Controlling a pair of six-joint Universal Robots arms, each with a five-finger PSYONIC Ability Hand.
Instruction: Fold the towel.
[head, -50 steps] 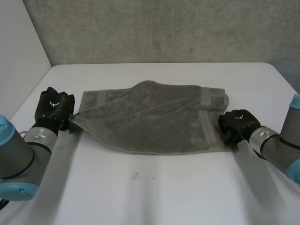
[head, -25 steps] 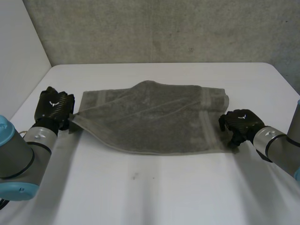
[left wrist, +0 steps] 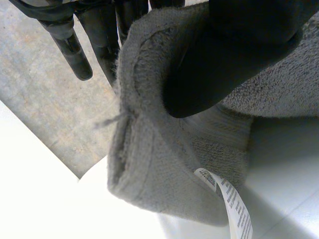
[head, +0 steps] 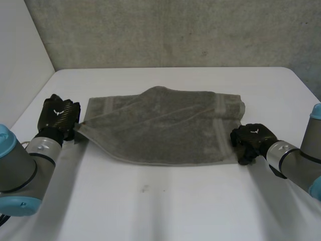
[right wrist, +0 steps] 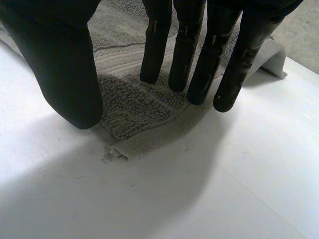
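Towel of grey terry cloth (head: 165,125) lies rumpled on the white table (head: 175,206), its long side running from 9 o'clock to 3 o'clock, with a raised hump along its 12 o'clock edge and woven bands near both short ends.

My left hand (head: 59,116), black, sits at the towel's 9 o'clock end. From my left wrist, the towel (left wrist: 164,164) corner is pinched between the thumb of my left hand (left wrist: 239,45) and the fingers behind it. The cloth bunches and curls around the thumb. A small white printed care label (left wrist: 234,204) hangs from the hem just beyond the thumb. In the head view this corner is drawn out to a point towards the hand.

My right hand (head: 252,140), also black, is at the towel's 4 o'clock corner. From my right wrist, the fingers of my right hand (right wrist: 212,55) are straight and slightly spread, with the thumb held well apart from them. The towel (right wrist: 134,109) corner lies flat on the table between thumb and fingertips. I cannot tell whether the fingertips touch the cloth. Nothing is held in this hand.

A rough grey concrete wall (head: 175,30) stands behind the table at 12 o'clock.
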